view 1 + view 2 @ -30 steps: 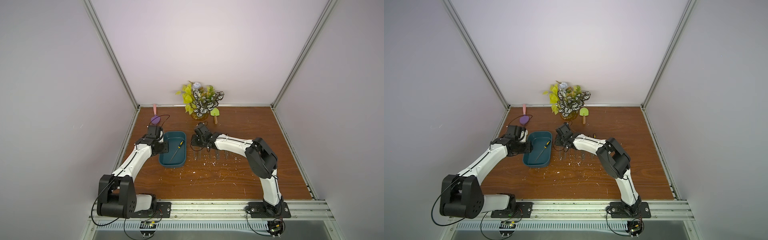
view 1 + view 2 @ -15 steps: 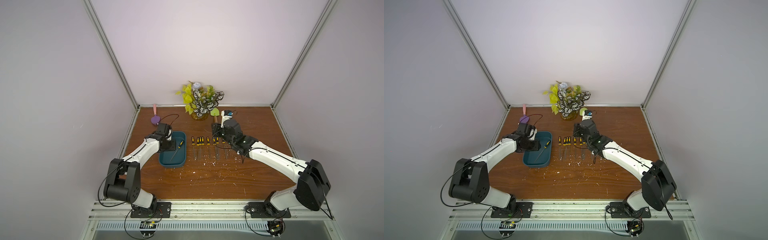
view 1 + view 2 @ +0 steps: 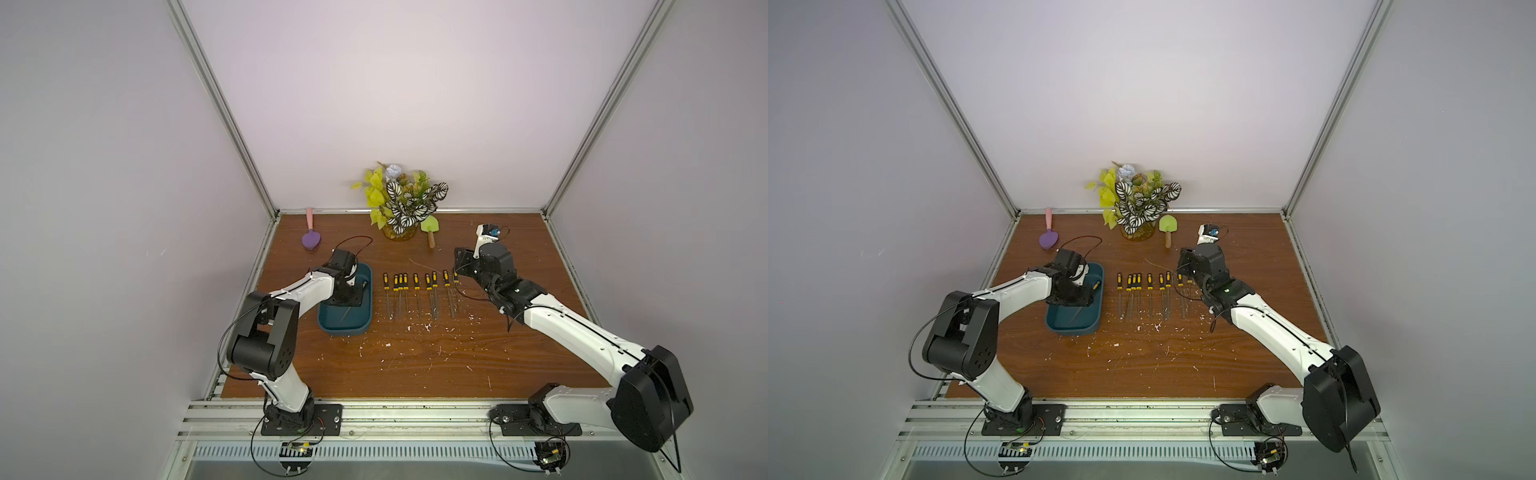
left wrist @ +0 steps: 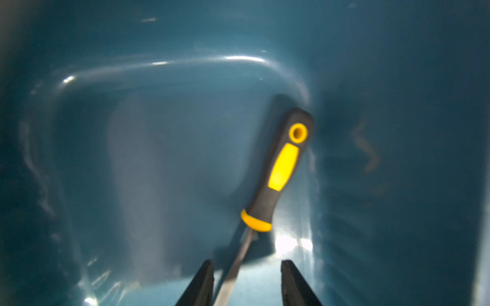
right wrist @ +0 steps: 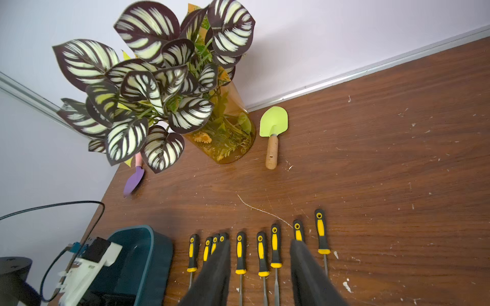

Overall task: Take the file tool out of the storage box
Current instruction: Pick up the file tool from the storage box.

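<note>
Glossy teal plastic storage box (image 4: 397,79) — file tool (image 4: 281,169): matt rubbery handle, metal shank; table (image 3: 415,365) scuffed wood-grain.

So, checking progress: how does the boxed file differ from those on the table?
The boxed file lies slanted in the storage box; the table files lie in a row. The open left hand straddles the boxed file's shaft, not the table files. Handles match: black and yellow.
</note>
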